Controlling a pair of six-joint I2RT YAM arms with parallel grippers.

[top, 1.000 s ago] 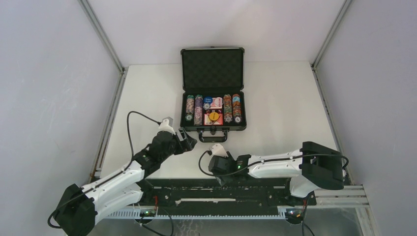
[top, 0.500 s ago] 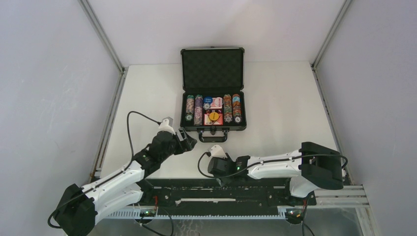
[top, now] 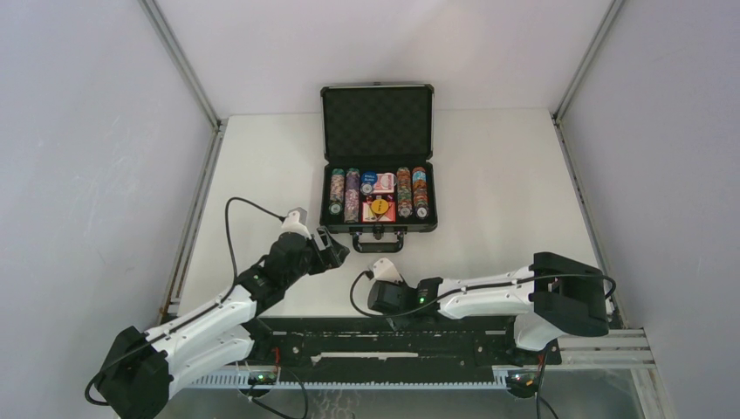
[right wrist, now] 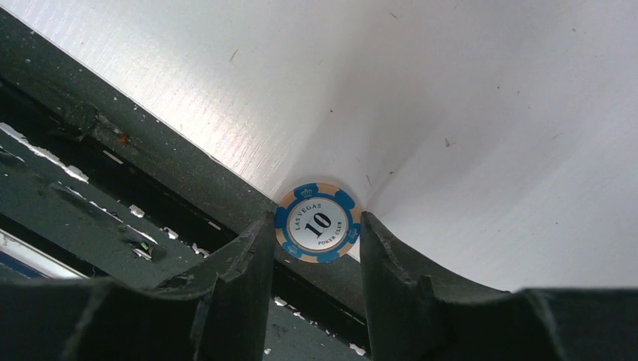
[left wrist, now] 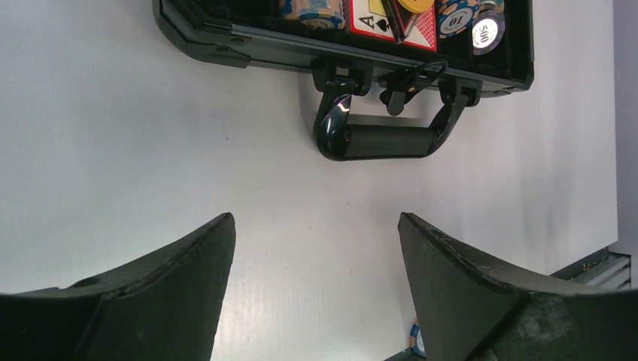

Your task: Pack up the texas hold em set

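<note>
Right gripper [right wrist: 316,226] has edged toward 7 o'clock, onto the near edge of the table [top: 506,175]. Its fingers flank the blue 10 chip [right wrist: 318,222] at 6 o'clock; pinched or only bracketed, cannot tell. Left gripper [left wrist: 316,248] spread, empty. Case [top: 377,122] open at 12 o'clock, nearly full; probably the last stray.

White table [top: 506,175] carrying the open briefcase [top: 378,157]; a blue chip [right wrist: 317,223] lies nearer than the briefcase, at the table's near edge.

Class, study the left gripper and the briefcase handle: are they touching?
Apart. The left wrist view shows white table between the handle and both fingers of the left gripper.
</note>
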